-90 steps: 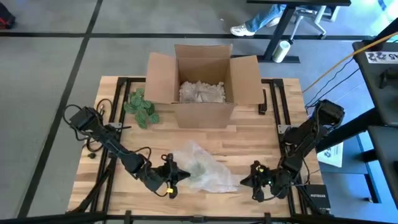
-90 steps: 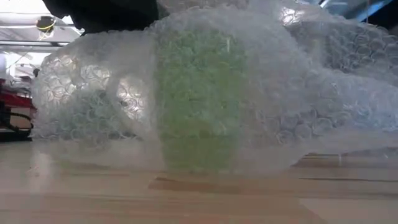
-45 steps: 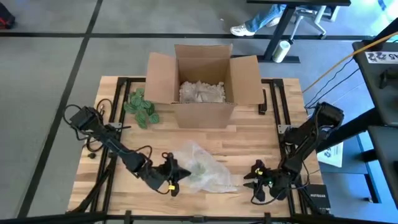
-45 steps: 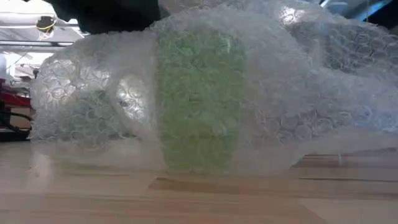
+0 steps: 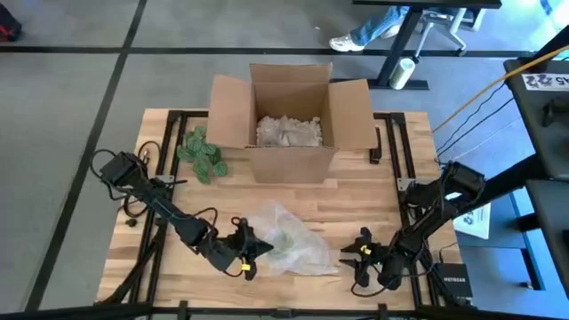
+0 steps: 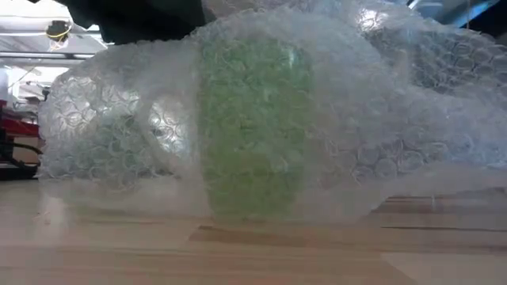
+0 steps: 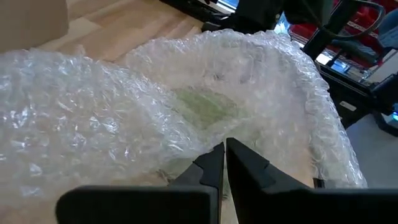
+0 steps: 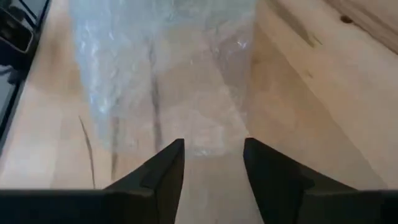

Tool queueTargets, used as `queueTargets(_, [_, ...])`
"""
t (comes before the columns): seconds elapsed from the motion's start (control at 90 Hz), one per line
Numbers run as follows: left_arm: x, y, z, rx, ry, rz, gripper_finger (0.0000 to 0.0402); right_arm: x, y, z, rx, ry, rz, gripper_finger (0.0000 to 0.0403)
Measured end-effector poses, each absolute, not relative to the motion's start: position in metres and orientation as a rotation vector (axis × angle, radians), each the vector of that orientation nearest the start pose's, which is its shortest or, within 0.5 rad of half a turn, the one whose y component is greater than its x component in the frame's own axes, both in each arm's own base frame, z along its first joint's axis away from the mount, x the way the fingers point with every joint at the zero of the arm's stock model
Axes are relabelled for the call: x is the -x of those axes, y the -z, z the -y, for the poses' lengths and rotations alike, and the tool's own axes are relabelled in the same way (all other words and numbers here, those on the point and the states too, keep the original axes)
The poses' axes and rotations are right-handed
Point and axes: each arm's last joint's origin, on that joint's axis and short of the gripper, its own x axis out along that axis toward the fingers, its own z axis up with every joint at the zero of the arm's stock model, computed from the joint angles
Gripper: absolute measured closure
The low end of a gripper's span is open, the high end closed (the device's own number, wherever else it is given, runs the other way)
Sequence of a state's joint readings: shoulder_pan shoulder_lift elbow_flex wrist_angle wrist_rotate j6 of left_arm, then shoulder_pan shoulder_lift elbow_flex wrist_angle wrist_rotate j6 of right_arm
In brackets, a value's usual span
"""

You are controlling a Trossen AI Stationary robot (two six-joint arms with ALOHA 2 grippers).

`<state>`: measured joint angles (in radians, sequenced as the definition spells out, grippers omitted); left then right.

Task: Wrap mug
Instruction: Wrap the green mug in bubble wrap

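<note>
High view: one green mug (image 5: 286, 239) under one bubble wrap (image 5: 293, 242), left end effector (image 5: 252, 250) pinching it, right end effector (image 5: 357, 258) spread.

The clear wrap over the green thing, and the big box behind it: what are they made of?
The wrap looks like bubble wrap: clear, glossy plastic film covered in small air pockets. The box looks like plain brown cardboard, matte, with folded flaps open. The green mug shows only blurred; its material is unclear.
</note>
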<state>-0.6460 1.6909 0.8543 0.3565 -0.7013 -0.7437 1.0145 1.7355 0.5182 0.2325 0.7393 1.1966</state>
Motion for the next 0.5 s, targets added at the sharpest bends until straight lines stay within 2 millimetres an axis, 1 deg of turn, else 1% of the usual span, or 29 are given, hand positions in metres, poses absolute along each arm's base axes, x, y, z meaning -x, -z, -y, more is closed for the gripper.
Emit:
queueTargets(0.067, [-0.2833, -0.1824, 0.1890, 0.435, -0.190, -0.331, 0.0402, -0.1540, -0.0794, -0.2049, -0.406, 0.148, -0.643, 0.0264])
queueTargets(0.133, [-0.2837, -0.1824, 0.1883, 0.440, -0.193, -0.330, 0.0402, -0.1548, -0.0792, -0.2047, -0.410, 0.146, -0.645, 0.0285])
queueTargets(0.178, [-0.2839, -0.1824, 0.1881, 0.442, -0.195, -0.330, 0.0402, -0.1546, -0.0790, -0.2044, -0.406, 0.148, -0.645, 0.0308])
queueTargets(0.267, [-0.2840, -0.1824, 0.1879, 0.440, -0.195, -0.330, 0.0402, -0.1542, -0.0785, -0.2044, -0.405, 0.146, -0.651, 0.0371])
queueTargets(0.3, [-0.2840, -0.1824, 0.1879, 0.440, -0.195, -0.330, 0.0402, -0.1545, -0.0786, -0.2045, -0.409, 0.144, -0.652, 0.0387])
queueTargets(0.5, [-0.2840, -0.1824, 0.1879, 0.429, -0.193, -0.331, 0.0402, -0.1590, -0.0854, -0.2109, -0.416, 0.126, -0.604, 0.0399])
